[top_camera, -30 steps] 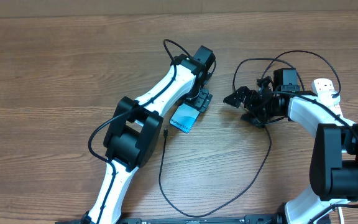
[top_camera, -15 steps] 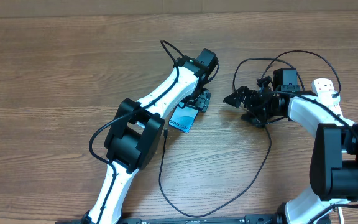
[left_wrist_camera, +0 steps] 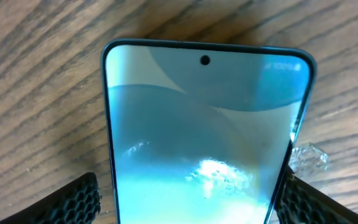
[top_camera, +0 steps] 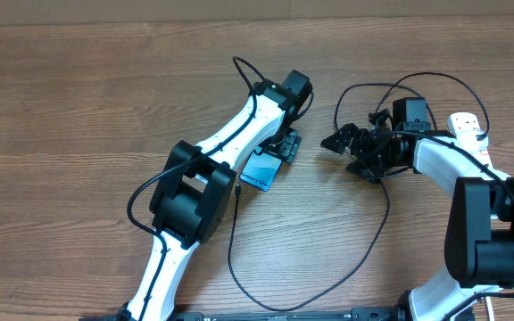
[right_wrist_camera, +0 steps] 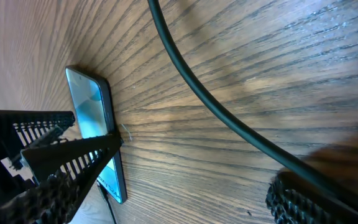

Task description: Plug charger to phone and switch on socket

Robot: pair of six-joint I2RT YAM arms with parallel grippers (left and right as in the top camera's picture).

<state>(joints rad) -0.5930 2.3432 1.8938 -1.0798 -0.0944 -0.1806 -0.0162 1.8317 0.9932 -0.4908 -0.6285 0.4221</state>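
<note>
Teal-screened phone [top_camera: 261, 171] is laid flat on the desk [top_camera: 61, 107] at frame centre, straddled by the open left jaws, a slight gap showing at one edge. The right jaws are spread wide right of centre, nothing clamped. The phone is best clamped squarely by its long edges and kept flat; the charger tip [top_camera: 239, 190], just lower left, should be taken close to its connector.

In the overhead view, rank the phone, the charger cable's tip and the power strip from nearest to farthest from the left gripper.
1. Phone, straddled by the left gripper.
2. Cable tip, beside the phone's near end.
3. Power strip, far right.
</note>
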